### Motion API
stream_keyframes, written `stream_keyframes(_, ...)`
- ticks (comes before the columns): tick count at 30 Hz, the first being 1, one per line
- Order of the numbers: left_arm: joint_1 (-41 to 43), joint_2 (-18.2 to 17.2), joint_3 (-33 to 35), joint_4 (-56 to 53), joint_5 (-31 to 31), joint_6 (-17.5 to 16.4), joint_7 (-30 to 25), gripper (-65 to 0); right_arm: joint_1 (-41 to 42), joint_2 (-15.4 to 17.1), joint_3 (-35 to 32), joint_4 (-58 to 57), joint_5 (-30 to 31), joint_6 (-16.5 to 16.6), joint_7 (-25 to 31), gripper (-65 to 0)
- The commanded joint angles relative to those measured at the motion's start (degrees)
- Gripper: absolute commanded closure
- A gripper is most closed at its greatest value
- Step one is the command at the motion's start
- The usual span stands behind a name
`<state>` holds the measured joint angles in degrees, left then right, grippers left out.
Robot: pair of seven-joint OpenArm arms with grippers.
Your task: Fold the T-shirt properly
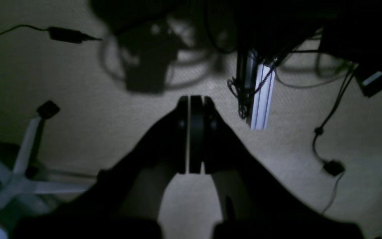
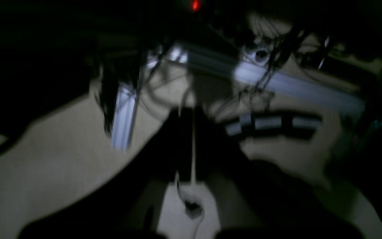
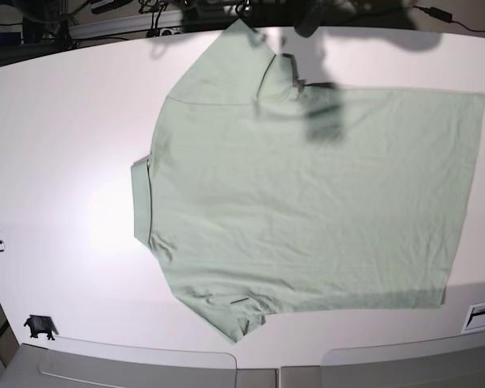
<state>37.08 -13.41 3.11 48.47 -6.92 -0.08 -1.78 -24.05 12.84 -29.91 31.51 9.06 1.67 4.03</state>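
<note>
The T-shirt (image 3: 307, 202) lies spread flat on the white table (image 3: 56, 121), pale mint green. Its neck band points left, its hem points right, and one sleeve lies at the far edge and one at the near edge. Neither gripper shows in the base view; only dark shadows fall on the shirt's far part. In the left wrist view my left gripper (image 1: 196, 99) is shut and empty, hanging over beige floor off the table. In the blurred right wrist view my right gripper (image 2: 187, 113) also looks shut and empty over floor. The shirt is in neither wrist view.
A small black object (image 3: 39, 326) sits at the table's near left corner and a white label (image 3: 483, 315) at the near right. Below the left gripper are an aluminium frame leg (image 1: 260, 96), cables with a power adapter (image 1: 66, 34) and a chair base (image 1: 22, 172).
</note>
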Motion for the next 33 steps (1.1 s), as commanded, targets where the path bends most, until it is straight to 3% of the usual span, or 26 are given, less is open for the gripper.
stream_keyframes(1,2.91,-1.66,-0.07,2.73,-1.11,0.28,-0.85,0.0,-2.89,1.33,-0.07,2.08,0.11,0.15,0.02,0.0)
stream_keyframes(5,10.67,-5.53,-0.07,14.23,-2.62,0.28,-1.05,0.0,-11.56,5.64,-0.04,12.31,0.17,-0.98,0.0,0.0)
stream_keyframes(9,18.29,-9.49,-0.07,26.43,-2.62,0.26,-0.44,0.0,-20.85,10.49,1.81,24.09,0.57,-4.57,0.0,0.0)
stream_keyframes(13,25.81,-13.38,-1.64,39.06,-2.8,0.26,1.38,0.0,-30.97,14.62,10.25,37.66,6.08,-5.46,0.0,0.0)
stream_keyframes(16,31.06,-15.1,-5.95,47.52,-7.3,-0.52,1.36,0.0,-38.53,16.41,19.58,48.43,11.47,-4.55,0.02,0.0)
stream_keyframes(22,37.46,-15.32,-19.06,60.5,-18.32,-10.97,7.04,0.0,-49.86,16.65,39.12,68.65,21.49,3.54,-0.02,0.0)
stream_keyframes(26,37.92,-15.02,-27.5,65.2,-27.65,-18.8,12.09,0.0,-50.95,16.22,50.23,79.01,32.44,11.85,-0.44,0.0)
stream_keyframes(28,37.92,-14.99,-30.93,66.1,-33.73,-23.02,13.84,0.0,-50.95,14.95,55.1,82.68,37.33,16.02,-0.63,0.0)
stream_keyframes(33,37.29,-12.35,-36.2,66.16,-46.18,-38.18,14.19,0.0,-46.8,7.82,60.76,86.77,50.25,25.29,-5.44,0.0)
